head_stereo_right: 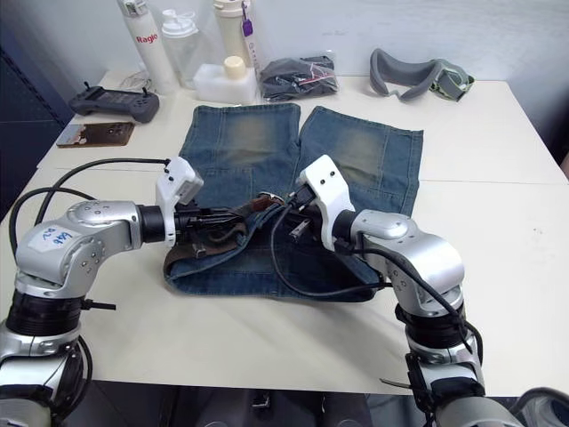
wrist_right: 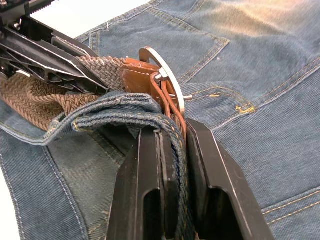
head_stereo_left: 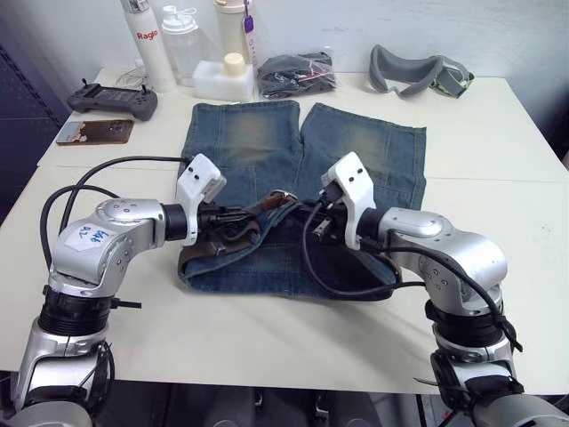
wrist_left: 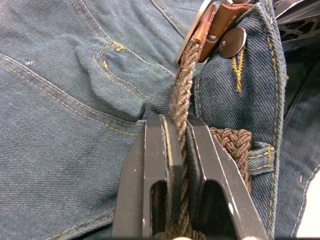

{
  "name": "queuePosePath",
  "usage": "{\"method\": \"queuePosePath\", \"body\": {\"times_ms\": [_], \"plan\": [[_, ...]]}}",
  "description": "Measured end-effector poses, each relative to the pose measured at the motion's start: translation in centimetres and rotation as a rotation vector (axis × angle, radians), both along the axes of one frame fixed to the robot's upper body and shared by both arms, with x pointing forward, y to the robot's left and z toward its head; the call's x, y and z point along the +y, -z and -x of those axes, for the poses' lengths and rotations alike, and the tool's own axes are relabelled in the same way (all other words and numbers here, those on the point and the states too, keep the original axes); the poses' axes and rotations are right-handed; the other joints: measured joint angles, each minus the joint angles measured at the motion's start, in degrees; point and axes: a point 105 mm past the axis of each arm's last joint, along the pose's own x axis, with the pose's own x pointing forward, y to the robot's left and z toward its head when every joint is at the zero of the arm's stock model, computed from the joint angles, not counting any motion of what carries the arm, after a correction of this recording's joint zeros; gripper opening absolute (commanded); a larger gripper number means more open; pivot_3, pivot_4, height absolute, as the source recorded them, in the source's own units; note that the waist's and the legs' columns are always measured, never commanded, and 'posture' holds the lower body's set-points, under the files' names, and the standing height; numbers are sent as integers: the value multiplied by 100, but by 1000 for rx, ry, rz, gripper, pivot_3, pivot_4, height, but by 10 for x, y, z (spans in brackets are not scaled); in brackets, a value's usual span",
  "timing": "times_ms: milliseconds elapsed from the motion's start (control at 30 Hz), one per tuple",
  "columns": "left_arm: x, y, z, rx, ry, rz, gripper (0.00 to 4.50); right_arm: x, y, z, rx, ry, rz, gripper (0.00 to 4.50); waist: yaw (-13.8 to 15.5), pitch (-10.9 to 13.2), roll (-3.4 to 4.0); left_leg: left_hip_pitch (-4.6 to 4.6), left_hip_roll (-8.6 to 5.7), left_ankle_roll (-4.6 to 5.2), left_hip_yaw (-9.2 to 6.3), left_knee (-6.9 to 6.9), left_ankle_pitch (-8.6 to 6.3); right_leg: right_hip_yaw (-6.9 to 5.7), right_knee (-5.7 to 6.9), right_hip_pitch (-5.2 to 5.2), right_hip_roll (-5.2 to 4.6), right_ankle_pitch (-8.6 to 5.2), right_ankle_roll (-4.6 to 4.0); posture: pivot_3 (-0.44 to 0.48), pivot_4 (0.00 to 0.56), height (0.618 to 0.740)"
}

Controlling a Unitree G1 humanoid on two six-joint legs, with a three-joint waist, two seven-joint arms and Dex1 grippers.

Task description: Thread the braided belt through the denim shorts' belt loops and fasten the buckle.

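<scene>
The denim shorts (head_stereo_left: 258,142) lie flat on the white table (head_stereo_left: 498,178), waistband toward me. The braided belt (wrist_left: 181,95) runs along the waistband's left part and passes under a belt loop (wrist_left: 260,152). My left gripper (wrist_left: 179,120) is shut on the braided strap, just short of the buckle (wrist_left: 200,25). My right gripper (wrist_right: 172,129) is shut on a lifted fold of the waistband (wrist_right: 110,112), with a brown leather edge beside the denim between the fingers. The silvery buckle (wrist_right: 165,75) and its brown leather tab stand just beyond those fingertips. Both grippers (head_stereo_left: 227,216) (head_stereo_left: 311,212) meet over the waistband's middle.
Along the table's back edge stand several bottles (head_stereo_left: 147,40), a black bundle in a clear bag (head_stereo_left: 296,73) and grey goggles (head_stereo_left: 418,73). A dark controller (head_stereo_left: 114,98) and a flat brown card (head_stereo_left: 95,132) lie at the back left. A black cable loops from my right wrist over the shorts.
</scene>
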Motion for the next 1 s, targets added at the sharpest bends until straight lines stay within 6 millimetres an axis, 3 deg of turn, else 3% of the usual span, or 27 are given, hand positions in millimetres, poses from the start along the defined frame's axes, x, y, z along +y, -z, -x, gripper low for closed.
{"method": "queuePosePath", "body": {"times_ms": [333, 700, 767, 900, 1000], "plan": [[-27, -13, -2, 21, -10, 34, 0, -7, -6, -1, -66, -16, 46, 27, 11, 0, -1, 1, -2, 3, 0, 1, 4, 0, 1, 2, 0, 0, 1, 0, 150, 656], [-47, -4, -7, 17, 19, 65, 0, -18, -2, -2, -77, -77, 98, 27, 26, -1, -3, -1, -5, 5, -1, 1, 8, -2, 0, 4, -2, 1, 2, 0, 150, 656], [-50, -1, -9, 19, 26, 79, 0, -20, -1, -1, -83, -84, 108, 1042, 25, -2, -3, 0, -7, 6, -1, 1, 8, -2, -2, 6, -4, 1, 3, 0, 150, 656], [-74, 23, 0, 65, 102, 76, 0, 10, 8, 33, -80, -362, 109, 2692, 15, -3, -3, 2, -7, 6, -1, 0, 8, -1, -1, 6, -3, 2, 3, 0, 150, 656], [-75, 36, 4, 95, 112, 62, 0, -6, 20, 37, -41, -377, 170, 4270, 18, -2, -4, 2, -6, 10, -4, 4, 11, -3, 0, 8, -4, 3, 5, 0, 150, 656]]}}
